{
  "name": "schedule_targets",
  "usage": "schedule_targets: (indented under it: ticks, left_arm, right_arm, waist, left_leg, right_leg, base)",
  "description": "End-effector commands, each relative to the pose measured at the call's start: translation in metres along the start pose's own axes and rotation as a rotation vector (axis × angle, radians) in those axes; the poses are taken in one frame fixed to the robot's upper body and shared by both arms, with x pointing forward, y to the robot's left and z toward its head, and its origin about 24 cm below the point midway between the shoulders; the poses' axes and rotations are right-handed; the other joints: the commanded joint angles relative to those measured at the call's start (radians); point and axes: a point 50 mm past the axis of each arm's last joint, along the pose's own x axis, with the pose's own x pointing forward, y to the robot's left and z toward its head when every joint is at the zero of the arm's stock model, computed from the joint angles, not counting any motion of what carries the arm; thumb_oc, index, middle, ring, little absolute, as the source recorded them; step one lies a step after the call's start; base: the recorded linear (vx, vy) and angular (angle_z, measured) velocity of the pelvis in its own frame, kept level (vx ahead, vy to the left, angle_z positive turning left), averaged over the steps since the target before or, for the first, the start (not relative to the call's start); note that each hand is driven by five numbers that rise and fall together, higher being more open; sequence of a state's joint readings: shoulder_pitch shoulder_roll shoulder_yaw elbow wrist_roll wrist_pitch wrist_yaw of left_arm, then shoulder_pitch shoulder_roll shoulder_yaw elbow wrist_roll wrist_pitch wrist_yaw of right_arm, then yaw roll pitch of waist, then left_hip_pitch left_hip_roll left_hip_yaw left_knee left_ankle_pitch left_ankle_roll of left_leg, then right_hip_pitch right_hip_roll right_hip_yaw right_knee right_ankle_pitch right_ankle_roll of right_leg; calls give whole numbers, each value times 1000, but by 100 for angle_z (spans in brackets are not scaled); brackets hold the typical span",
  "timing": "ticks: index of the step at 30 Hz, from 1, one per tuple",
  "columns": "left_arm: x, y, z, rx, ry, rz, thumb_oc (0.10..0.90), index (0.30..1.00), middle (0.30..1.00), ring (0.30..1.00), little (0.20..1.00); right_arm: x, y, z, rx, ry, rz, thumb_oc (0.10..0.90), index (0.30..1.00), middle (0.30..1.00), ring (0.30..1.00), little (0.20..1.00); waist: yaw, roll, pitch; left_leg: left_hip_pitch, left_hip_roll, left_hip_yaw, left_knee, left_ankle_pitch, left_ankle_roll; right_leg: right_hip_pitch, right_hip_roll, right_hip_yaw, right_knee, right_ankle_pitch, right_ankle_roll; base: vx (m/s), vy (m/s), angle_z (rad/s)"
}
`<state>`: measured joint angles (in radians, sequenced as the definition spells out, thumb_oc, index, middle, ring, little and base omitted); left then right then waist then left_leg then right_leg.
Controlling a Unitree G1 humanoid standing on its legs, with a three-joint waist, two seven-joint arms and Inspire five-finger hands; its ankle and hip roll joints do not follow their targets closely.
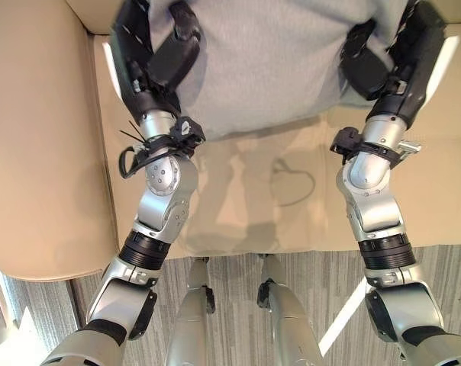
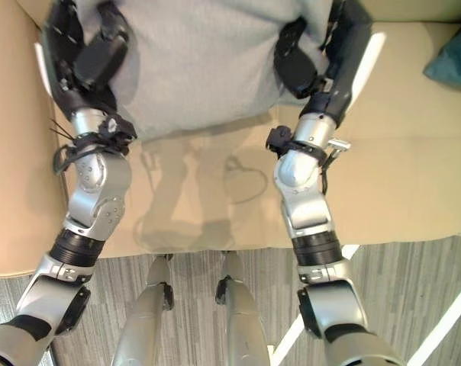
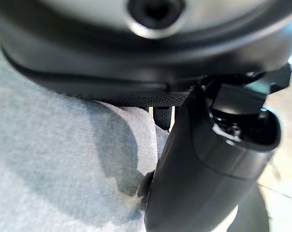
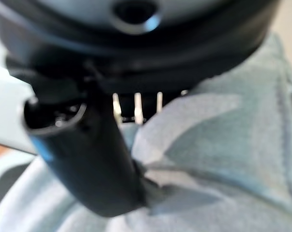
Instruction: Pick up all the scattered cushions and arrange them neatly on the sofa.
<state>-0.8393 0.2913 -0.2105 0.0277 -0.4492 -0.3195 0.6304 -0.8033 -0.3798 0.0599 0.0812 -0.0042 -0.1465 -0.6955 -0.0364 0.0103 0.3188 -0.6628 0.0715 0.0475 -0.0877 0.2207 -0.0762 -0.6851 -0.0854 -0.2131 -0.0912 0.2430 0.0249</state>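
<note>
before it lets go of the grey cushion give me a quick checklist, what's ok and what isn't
1. Left hand gripping the grey cushion: ok, thumb pressed into the fabric in its wrist view.
2. Right hand gripping the opposite edge: ok, fabric bunched at the thumb.
3. Cushion over the sofa seat, not the floor: ok.
4. Cushion resting on the seat: not ok, it is held above it.
5. Space beside the armrest: ok, bare seat.
6. Other cushions: not ok, a teal cushion lies off to the right.

A large, soft, light grey fabric cushion (image 1: 269,61) fills the upper centre of the frame, held above the seat of a beige leather sofa (image 1: 47,175). A dark teal cushion (image 2: 453,57) lies at the upper right edge.
</note>
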Motion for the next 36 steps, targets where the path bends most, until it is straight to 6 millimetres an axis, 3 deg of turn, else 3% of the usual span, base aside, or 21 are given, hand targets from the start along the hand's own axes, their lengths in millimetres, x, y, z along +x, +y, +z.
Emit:
schedule_targets:
  ticks: [1, 5, 8, 11, 12, 14, 18, 20, 21, 22, 23, 32, 35, 36]
  left_arm:
    - [-5, -69, 69, -105, -426, -329, 400, 300, 300, 300, 300]
    - [11, -86, 62, -32, -406, -360, 400, 300, 300, 300, 300]
    - [38, -92, 27, 195, -301, -285, 400, 300, 300, 300, 300]
    - [56, -97, 12, 294, -236, -256, 400, 300, 300, 300, 300]
    - [67, -94, 3, 375, -190, -254, 400, 300, 300, 300, 300]
    - [79, -91, 4, 429, -182, -240, 400, 300, 300, 300, 300]
    - [90, -77, 1, 502, -147, -210, 400, 300, 300, 300, 300]
    - [92, -69, -7, 527, -96, -195, 551, 526, 526, 526, 526]
    - [92, -66, -8, 518, -84, -180, 800, 900, 900, 900, 900]
    - [91, -63, -12, 505, -63, -174, 800, 900, 900, 900, 900]
    - [91, -59, -13, 499, -56, -169, 800, 900, 900, 900, 900]
    - [70, -26, -33, 433, 43, -116, 800, 900, 900, 900, 900]
    - [57, 2, -40, 414, 83, -71, 800, 900, 900, 900, 900]
    - [56, 2, -41, 415, 84, -71, 800, 900, 900, 900, 900]
  right_arm:
    - [3, 22, 98, 243, -523, 34, 400, 300, 300, 300, 300]
    - [18, 35, 95, 150, -513, 49, 400, 300, 300, 300, 300]
    - [37, 56, 76, 50, -414, 42, 400, 300, 300, 300, 300]
    - [49, 71, 66, -35, -359, 25, 400, 300, 300, 300, 300]
    - [59, 77, 58, -97, -311, 31, 400, 300, 300, 300, 300]
    - [67, 82, 50, -159, -262, 35, 400, 300, 300, 300, 300]
    - [69, 85, 24, -246, -128, 70, 400, 300, 300, 300, 300]
    - [67, 87, 14, -252, -60, 101, 400, 300, 300, 300, 300]
    - [65, 90, 11, -260, -41, 132, 571, 556, 556, 556, 556]
    - [62, 93, 7, -269, -23, 166, 627, 641, 641, 641, 641]
    - [61, 94, 5, -277, -13, 195, 800, 900, 900, 900, 900]
    - [51, 82, -9, -270, 18, 231, 800, 900, 900, 900, 900]
    - [48, 61, -23, -284, 53, 191, 800, 900, 900, 900, 900]
    - [48, 61, -24, -284, 54, 192, 800, 900, 900, 900, 900]
  waist:
    - [-9, -30, -167]
    - [-11, -34, -196]
    - [-15, -37, -203]
    - [-15, -38, -183]
    - [-13, -36, -164]
    - [-8, -31, -137]
    - [-2, -22, -110]
    - [0, -20, -99]
    - [-1, -19, -95]
    - [0, -19, -90]
    - [-1, -19, -87]
    - [-2, -19, -81]
    - [4, -21, -82]
    - [4, -21, -83]
  left_leg:
    - [-2, -32, -12, 6, -89, -41]
    - [-10, -29, -13, 6, -88, -42]
    - [-3, -29, -15, 4, -85, -41]
    - [-2, -30, -17, 3, -79, -38]
    - [-3, -29, -17, 3, -75, -36]
    - [-4, -27, -13, 5, -69, -38]
    - [-14, -30, -6, 9, -63, -35]
    - [-19, -32, -7, 10, -60, -32]
    - [-21, -32, -6, 10, -60, -32]
    - [-24, -33, -5, 10, -58, -33]
    - [-28, -33, -5, 10, -57, -33]
    - [-29, -40, -4, 9, -58, -33]
    - [-15, -40, -6, 8, -63, -34]
    - [-14, -40, -6, 8, -63, -34]
  right_leg:
    - [-15, -17, 27, 6, -125, 131]
    - [-21, -20, 27, 7, -124, 132]
    - [-14, -22, 25, 6, -119, 136]
    - [-12, -23, 27, 6, -113, 141]
    - [-14, -24, 28, 8, -108, 143]
    - [-17, -27, 28, 11, -103, 143]
    - [-30, -29, 30, 15, -99, 142]
    - [-38, -27, 32, 16, -96, 140]
    - [-41, -27, 33, 17, -96, 140]
    - [-45, -28, 33, 17, -95, 140]
    - [-47, -27, 33, 17, -95, 139]
    - [-53, -22, 33, 16, -96, 135]
    - [-41, -20, 31, 16, -100, 133]
    - [-40, -20, 31, 16, -100, 133]
  base:
    - [0, 0, 0]
    - [9, -6, 0]
    - [24, -19, 0]
    - [0, 0, 0]
    - [0, 0, 0]
    - [0, 0, 0]
    - [8, 16, 3]
    - [0, 0, 0]
    - [0, 0, 0]
    - [0, 0, 0]
    - [0, 0, 0]
    - [1, -2, -1]
    - [0, 0, 0]
    - [0, 0, 0]
